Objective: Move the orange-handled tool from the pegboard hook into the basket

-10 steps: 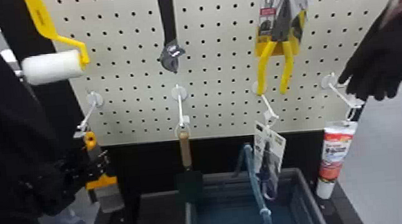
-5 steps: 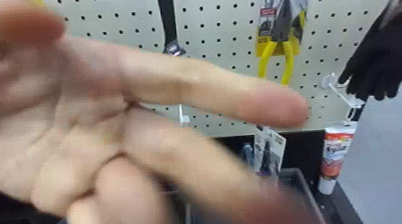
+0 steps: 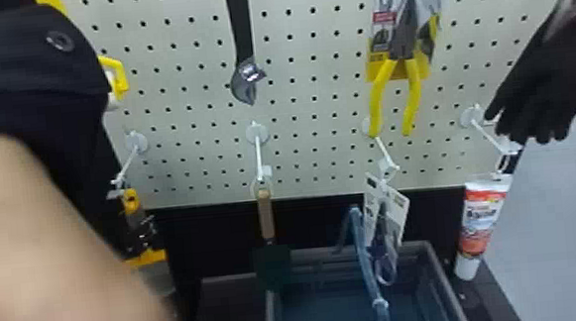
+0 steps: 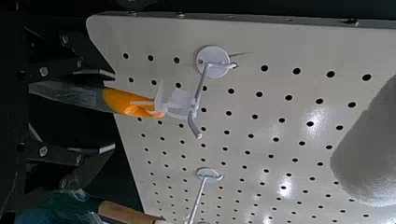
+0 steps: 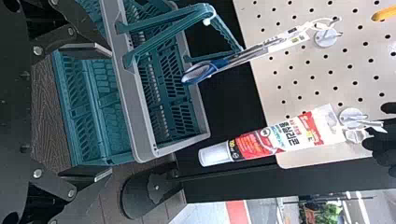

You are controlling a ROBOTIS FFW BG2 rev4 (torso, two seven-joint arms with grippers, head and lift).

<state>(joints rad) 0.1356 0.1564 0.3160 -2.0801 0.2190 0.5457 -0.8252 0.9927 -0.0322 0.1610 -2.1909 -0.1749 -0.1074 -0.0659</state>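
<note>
The orange-handled tool (image 3: 131, 200) hangs from the far-left hook, its blade pointing down. My left gripper (image 3: 142, 235) is at its handle, covering part of it. In the left wrist view the tool (image 4: 128, 101) lies between the parted fingers of my left gripper (image 4: 113, 111), closer to one finger, its tag still on the hook (image 4: 200, 91). The basket (image 3: 433, 264) stands below the pegboard, right of the tool. Over at the basket (image 5: 133, 109), my right gripper (image 5: 103, 112) is parked open and holds nothing.
A wooden-handled trowel (image 3: 266, 214) hangs right of the tool, and packaged scissors (image 3: 387, 233) hang over the basket by its raised handle (image 3: 364, 253). Farther right are a tube (image 3: 485, 220) and a black glove (image 3: 555, 69). Pliers (image 3: 403, 38) and a wrench (image 3: 245, 84) are higher up.
The tool and my left gripper, covered in the head view half a second ago, show again. Both stand where they were one second ago.
</note>
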